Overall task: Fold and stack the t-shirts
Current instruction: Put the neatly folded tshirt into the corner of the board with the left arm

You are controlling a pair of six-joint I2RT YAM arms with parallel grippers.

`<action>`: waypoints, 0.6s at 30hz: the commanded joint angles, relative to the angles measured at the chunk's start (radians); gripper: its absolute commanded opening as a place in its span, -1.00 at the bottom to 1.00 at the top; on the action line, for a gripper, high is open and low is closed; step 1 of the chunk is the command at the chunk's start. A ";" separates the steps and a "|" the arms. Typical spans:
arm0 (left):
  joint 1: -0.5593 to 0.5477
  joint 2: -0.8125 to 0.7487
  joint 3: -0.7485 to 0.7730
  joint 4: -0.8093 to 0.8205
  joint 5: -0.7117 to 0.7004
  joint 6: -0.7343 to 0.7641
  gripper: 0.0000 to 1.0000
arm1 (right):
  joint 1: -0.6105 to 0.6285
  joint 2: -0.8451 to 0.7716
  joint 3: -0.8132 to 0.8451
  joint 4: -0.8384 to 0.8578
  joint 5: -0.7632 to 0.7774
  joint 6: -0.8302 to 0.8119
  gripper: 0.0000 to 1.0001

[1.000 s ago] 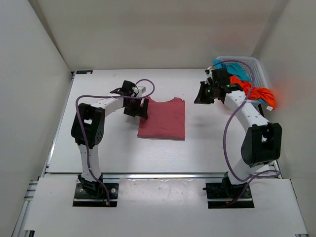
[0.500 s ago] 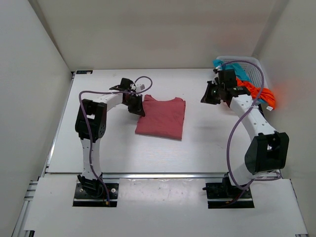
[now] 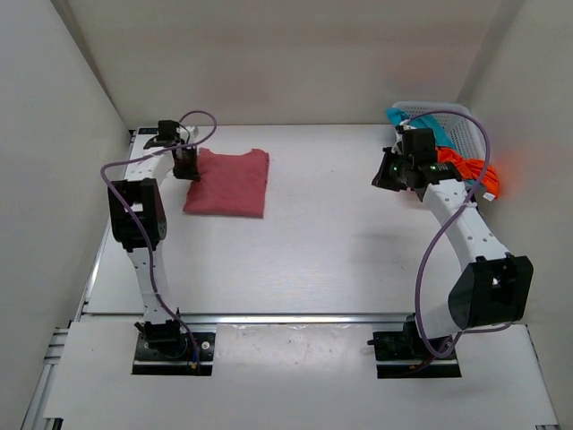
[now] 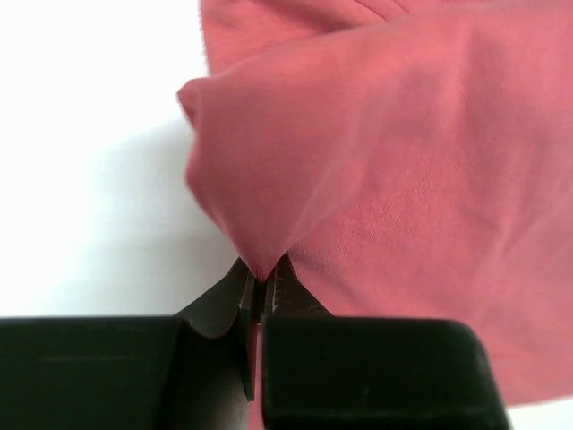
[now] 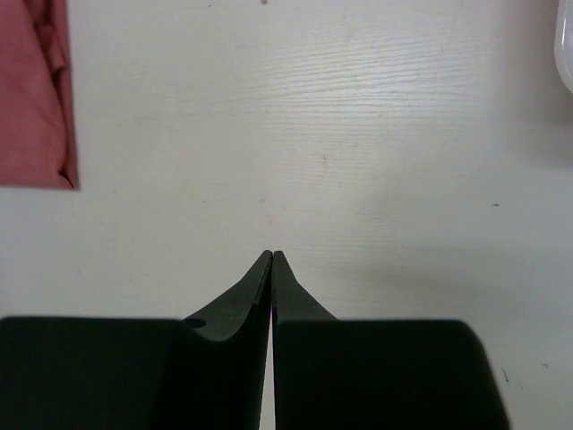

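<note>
Pink t-shirt (image 3: 231,184), folded and plain, pinched by left fingers (image 4: 300,303).

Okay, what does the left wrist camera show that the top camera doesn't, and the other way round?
Only the left wrist view shows how the left gripper is pinched shut on a raised fold at the edge of the pink t-shirt. Only the top view shows the right gripper, the white basket, and the teal t-shirt and orange t-shirt in it. Both show the pink t-shirt lying on the white table.
</note>
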 commanded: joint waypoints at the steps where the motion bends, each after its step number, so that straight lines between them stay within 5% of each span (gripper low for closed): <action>1: 0.034 0.018 0.059 0.032 -0.178 0.125 -1.00 | 0.018 -0.004 0.046 -0.012 0.034 -0.030 -0.93; 8: 0.120 0.107 0.207 0.113 -0.323 0.211 -1.00 | 0.084 0.097 0.184 -0.089 0.057 -0.062 -0.92; 15: 0.212 0.306 0.590 -0.002 -0.369 0.208 -1.00 | 0.132 0.185 0.305 -0.171 0.066 -0.084 -0.92; 18: 0.241 0.349 0.619 -0.013 -0.376 0.193 -1.00 | 0.137 0.203 0.340 -0.202 0.097 -0.079 -0.93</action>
